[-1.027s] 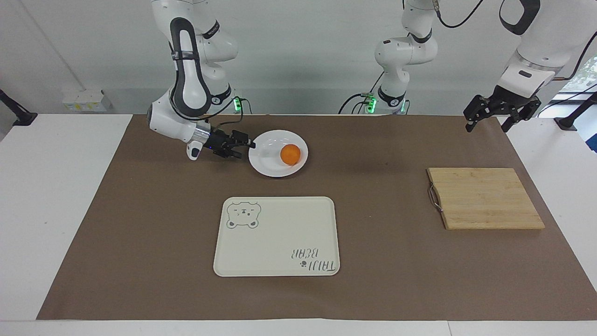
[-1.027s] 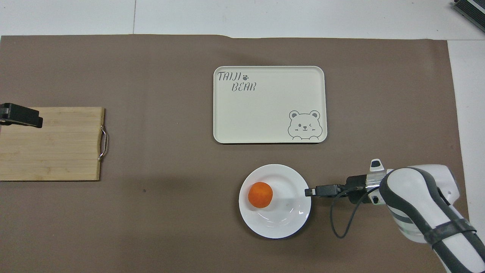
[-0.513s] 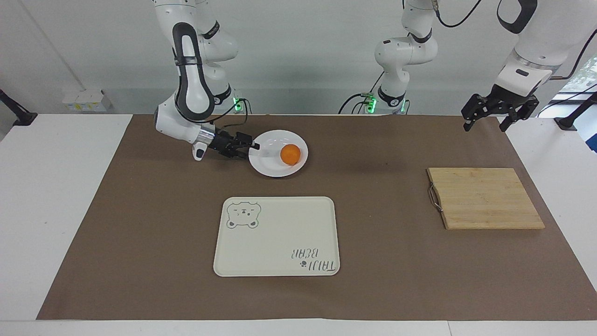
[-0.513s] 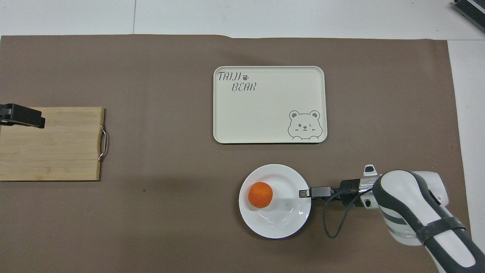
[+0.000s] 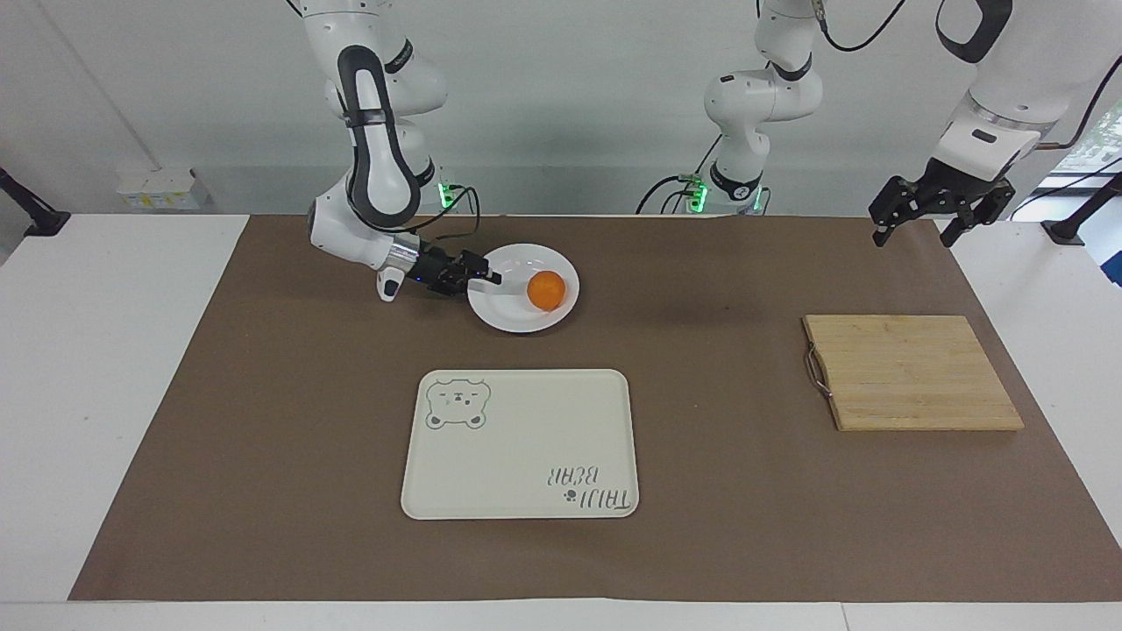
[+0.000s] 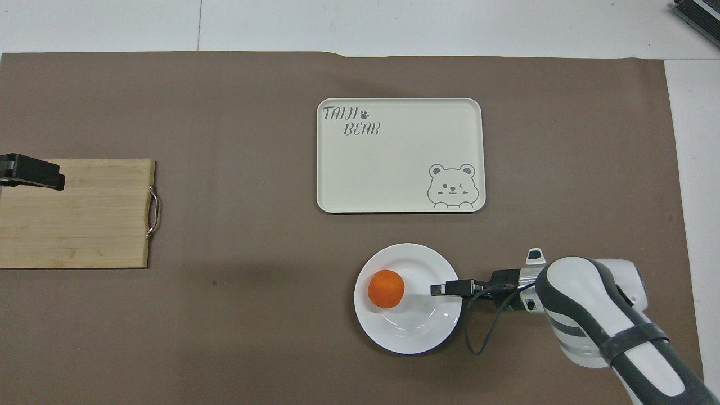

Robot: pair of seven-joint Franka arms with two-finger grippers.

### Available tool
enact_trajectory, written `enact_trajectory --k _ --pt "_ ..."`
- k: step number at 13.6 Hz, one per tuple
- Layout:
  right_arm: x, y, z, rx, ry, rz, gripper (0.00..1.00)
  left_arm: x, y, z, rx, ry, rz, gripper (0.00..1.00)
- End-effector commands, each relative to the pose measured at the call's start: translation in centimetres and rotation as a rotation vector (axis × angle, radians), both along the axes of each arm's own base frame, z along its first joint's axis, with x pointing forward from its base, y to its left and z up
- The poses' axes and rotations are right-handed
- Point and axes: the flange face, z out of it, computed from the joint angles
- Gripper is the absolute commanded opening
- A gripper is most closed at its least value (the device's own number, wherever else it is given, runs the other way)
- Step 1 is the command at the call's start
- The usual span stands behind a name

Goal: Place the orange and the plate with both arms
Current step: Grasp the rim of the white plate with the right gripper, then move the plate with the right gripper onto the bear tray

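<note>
- The plate (image 5: 522,289) lies on the brown mat (image 5: 701,421), close to the robots and toward the right arm's end of the table.
- The orange (image 5: 546,290) sits in the plate, on the part away from the right gripper.
- The right gripper (image 5: 489,279) lies low and sideways at the plate's rim, its tip over the rim (whether it already pinches the rim cannot be told).
- The left gripper (image 5: 920,230) hangs in the air with fingers spread and holds nothing; this arm waits near the wooden cutting board (image 5: 912,372).
- The cream tray (image 5: 521,447) with the bear drawing lies farther from the robots than the plate.
</note>
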Motion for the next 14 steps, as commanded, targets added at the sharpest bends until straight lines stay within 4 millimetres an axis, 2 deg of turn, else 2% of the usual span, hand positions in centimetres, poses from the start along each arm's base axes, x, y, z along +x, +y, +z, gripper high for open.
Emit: enact_trajectory --k 1,3,7,11,14 --pt "-0.2 -0.3 -0.3 0.013 -0.020 -0.020 0.42 -0.2 0.1 0.7 0.002 0.000 0.011 1.00" --pt "-0.1 -0.3 -0.3 0.013 -0.018 -0.020 0.35 -0.2 0.2 0.7 0.004 0.000 0.013 1.00" --pt "0.0 -0.3 -0.3 0.012 -0.019 -0.020 0.02 -0.2 0.1 0.7 0.002 0.000 0.013 1.00" --pt "0.9 -0.1 -0.1 0.025 -0.032 -0.005 0.00 -0.2 0.2 0.7 0.004 0.000 0.012 1.00" --pt "2.2 0.1 1.0 0.047 -0.182 0.091 0.00 -0.2 0.1 0.7 0.002 0.000 0.013 1.00"
